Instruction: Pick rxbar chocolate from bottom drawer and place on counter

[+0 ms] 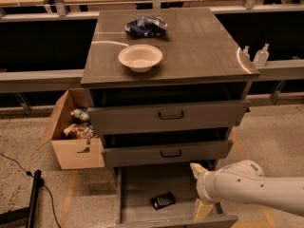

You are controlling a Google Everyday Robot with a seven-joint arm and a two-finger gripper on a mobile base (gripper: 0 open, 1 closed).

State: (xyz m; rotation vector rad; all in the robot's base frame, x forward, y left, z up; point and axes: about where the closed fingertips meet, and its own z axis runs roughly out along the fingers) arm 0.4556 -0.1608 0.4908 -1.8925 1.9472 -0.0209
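Note:
The rxbar chocolate is a small dark bar with pale print, lying flat on the floor of the open bottom drawer. My gripper hangs at the drawer's right side, to the right of the bar and apart from it. Its two pale fingers are spread, one fingertip high and one low, with nothing between them. The counter is the grey-brown cabinet top above.
A white bowl and a blue shiny bag sit on the counter. Two upper drawers with black handles stand partly pulled out. A cardboard box of items stands left. Two bottles stand right. A black pole lies on the floor.

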